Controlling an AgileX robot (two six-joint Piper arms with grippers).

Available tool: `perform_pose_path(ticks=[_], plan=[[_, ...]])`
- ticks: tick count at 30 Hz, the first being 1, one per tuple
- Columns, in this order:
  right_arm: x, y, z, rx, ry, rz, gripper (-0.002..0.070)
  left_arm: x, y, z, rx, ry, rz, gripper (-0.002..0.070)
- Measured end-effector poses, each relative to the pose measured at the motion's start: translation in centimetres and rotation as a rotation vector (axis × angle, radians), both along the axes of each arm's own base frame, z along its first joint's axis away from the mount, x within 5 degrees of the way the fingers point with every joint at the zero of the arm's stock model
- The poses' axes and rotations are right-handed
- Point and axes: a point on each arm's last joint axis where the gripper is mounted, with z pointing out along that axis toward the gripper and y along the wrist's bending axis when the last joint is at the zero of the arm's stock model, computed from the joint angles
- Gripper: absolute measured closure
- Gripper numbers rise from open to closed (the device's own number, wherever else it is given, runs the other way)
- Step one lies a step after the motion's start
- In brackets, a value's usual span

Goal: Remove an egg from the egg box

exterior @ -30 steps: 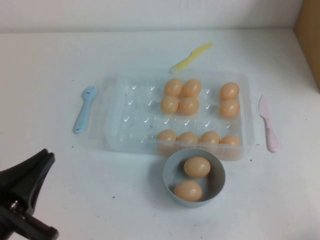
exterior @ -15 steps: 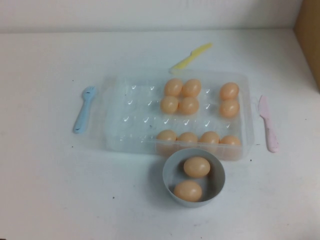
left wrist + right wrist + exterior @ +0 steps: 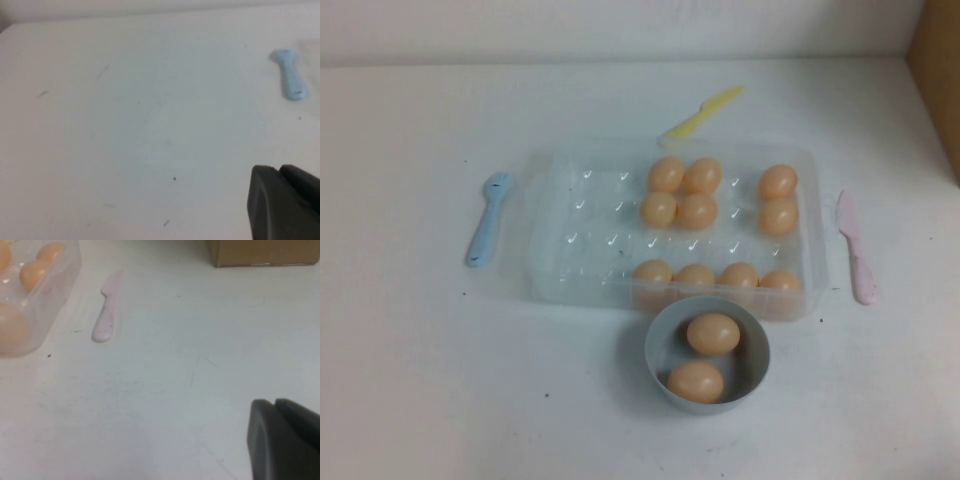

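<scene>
The clear plastic egg box [image 3: 582, 240] lies mid-table with several pale orange-tan eggs [image 3: 667, 174] in its right half and front row. Its corner, with eggs [image 3: 33, 272] inside, shows in the right wrist view [image 3: 67, 271]. Neither gripper shows in the high view. My left gripper [image 3: 279, 171] is shut and empty, low over bare table to the left of the box. My right gripper [image 3: 274, 403] is shut and empty, over bare table to the right of the box.
A grey-blue bowl [image 3: 656, 346] holding two eggs stands against the box's front edge. A blue fork [image 3: 488, 216] lies left of the box, a yellow knife [image 3: 702, 112] behind it, a pink knife [image 3: 855, 246] to its right. A cardboard box [image 3: 938, 60] stands at the far right.
My left gripper showed open at the lower left corner of the high view one second ago; it has since drawn back out of that view. The eggs, box and bowl have not moved.
</scene>
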Motion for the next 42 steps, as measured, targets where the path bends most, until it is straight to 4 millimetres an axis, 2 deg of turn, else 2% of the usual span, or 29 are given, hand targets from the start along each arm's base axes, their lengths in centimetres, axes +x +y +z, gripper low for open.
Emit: perform_pose_path(ticks=[6,42], plan=[[0.0,0.0,0.0,0.0,0.0,0.0,0.0694,-0.2,0.01,-0.76,0.012,0.088,-0.002,0.0678],[0.0,0.0,0.0,0.0,0.0,0.0,0.0694,-0.21,0.02,-0.79,0.031,0.093,-0.006,0.0678]])
